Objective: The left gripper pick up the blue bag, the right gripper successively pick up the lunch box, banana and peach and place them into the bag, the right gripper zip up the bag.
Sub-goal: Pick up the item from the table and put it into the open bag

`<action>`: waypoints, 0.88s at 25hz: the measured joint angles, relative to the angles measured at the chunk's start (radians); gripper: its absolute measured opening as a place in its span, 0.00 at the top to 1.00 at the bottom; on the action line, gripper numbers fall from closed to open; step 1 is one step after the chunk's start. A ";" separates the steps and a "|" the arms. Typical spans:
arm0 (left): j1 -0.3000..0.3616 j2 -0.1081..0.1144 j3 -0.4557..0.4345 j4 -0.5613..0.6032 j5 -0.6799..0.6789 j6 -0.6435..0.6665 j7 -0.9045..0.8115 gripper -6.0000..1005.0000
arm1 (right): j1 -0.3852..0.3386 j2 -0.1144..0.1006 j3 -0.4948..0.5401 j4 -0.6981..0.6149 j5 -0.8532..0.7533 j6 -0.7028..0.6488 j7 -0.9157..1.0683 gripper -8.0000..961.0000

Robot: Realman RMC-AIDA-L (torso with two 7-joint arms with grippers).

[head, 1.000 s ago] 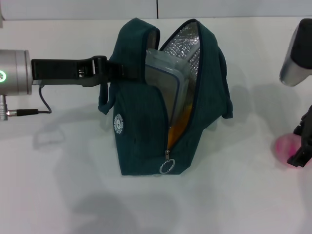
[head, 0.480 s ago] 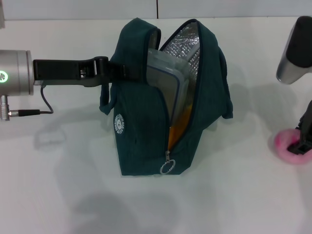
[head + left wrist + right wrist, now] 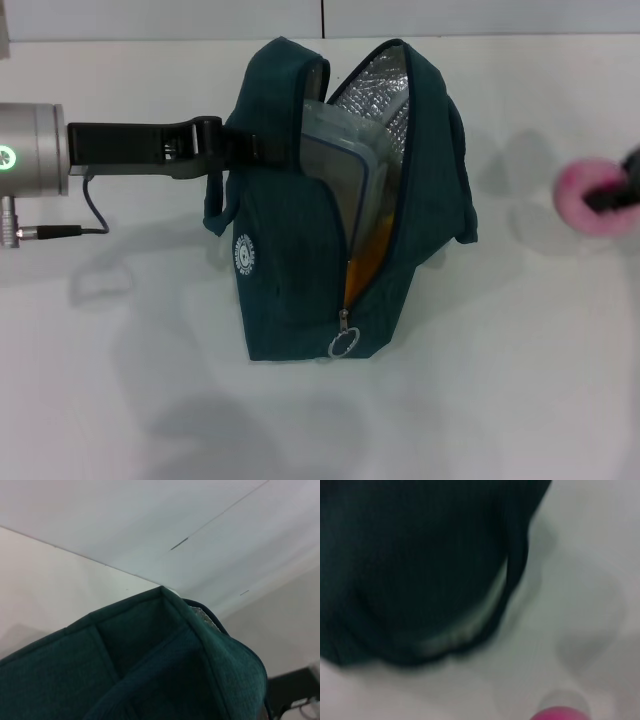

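The blue bag (image 3: 300, 250) stands upright at the table's middle, its top unzipped and the silver lining showing. My left gripper (image 3: 235, 145) is shut on its left upper edge; in the left wrist view the bag's fabric (image 3: 150, 670) fills the lower half. The lunch box (image 3: 335, 150) stands on edge inside the bag, and the yellow banana (image 3: 370, 245) shows in the opening below it. At the far right edge my right gripper (image 3: 605, 195) is shut on the pink peach (image 3: 575, 195), held above the table, right of the bag. The peach (image 3: 560, 714) also peeks into the right wrist view.
The zipper's metal ring pull (image 3: 343, 343) hangs low on the bag's front. A loop handle (image 3: 465, 200) droops on the bag's right side. The shadow of the left arm and its cable (image 3: 60, 230) lies on the white table (image 3: 150, 400).
The right gripper closed on the peach near the table's right edge, lifted it, and carried it up and farther back. The bag and left arm stayed put.
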 joint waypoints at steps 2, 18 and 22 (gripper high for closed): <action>0.001 0.001 0.000 0.000 0.000 0.000 0.000 0.95 | -0.009 -0.006 0.072 -0.029 0.119 -0.015 -0.017 0.70; -0.001 0.000 0.000 0.001 -0.002 0.002 0.000 0.95 | -0.047 0.005 0.050 0.094 0.801 0.030 -0.293 0.82; 0.004 0.000 0.000 0.001 -0.020 0.002 0.000 0.95 | -0.019 0.003 0.006 0.214 0.804 0.089 -0.356 0.85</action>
